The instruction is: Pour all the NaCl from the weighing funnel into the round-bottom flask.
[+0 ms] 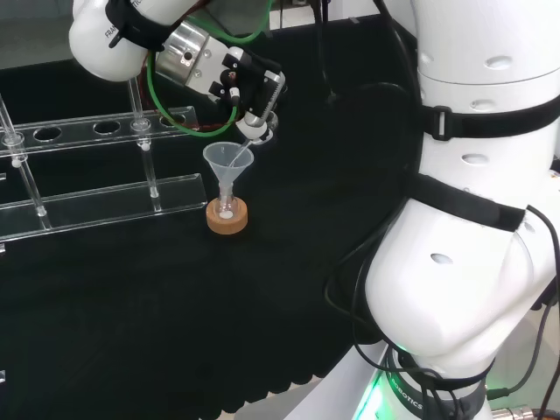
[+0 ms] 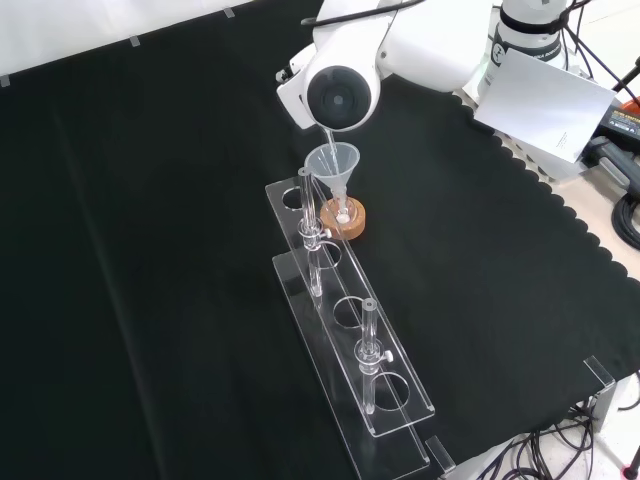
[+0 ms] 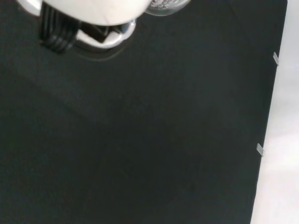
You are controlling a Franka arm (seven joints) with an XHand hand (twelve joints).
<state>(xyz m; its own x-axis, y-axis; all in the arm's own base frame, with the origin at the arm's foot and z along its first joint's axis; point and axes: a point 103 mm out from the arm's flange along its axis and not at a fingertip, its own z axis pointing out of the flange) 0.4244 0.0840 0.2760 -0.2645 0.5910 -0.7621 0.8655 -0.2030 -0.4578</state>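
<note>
A: Head view first. Your hand [image 1: 248, 86] is curled round the weighing funnel [image 1: 255, 133], tipped spout-down over the clear funnel [image 1: 229, 162] that sits in the round-bottom flask [image 1: 227, 210] on its cork ring [image 1: 227, 219]. White powder shows at the flask's bottom.

B: Risk?

A: The spout hangs near the funnel's rim. Drift sideways and NaCl lands on the black cloth; dip lower and you may knock the funnel and tip the flask off its ring.

B: Room?

A: Clear rack [image 1: 96, 175] just to the left; open cloth to the right and nearer the camera.

B: Front view?

A: The arm's white link [image 2: 340, 95] stands before your hand. The rack [image 2: 345, 330] nearly touches the cork ring [image 2: 343, 218], so retreat upward, not toward it.

B: Wrist view?

A: Bare bench [image 3: 140, 140], with its edge [image 3: 268, 140] at one side.
</note>
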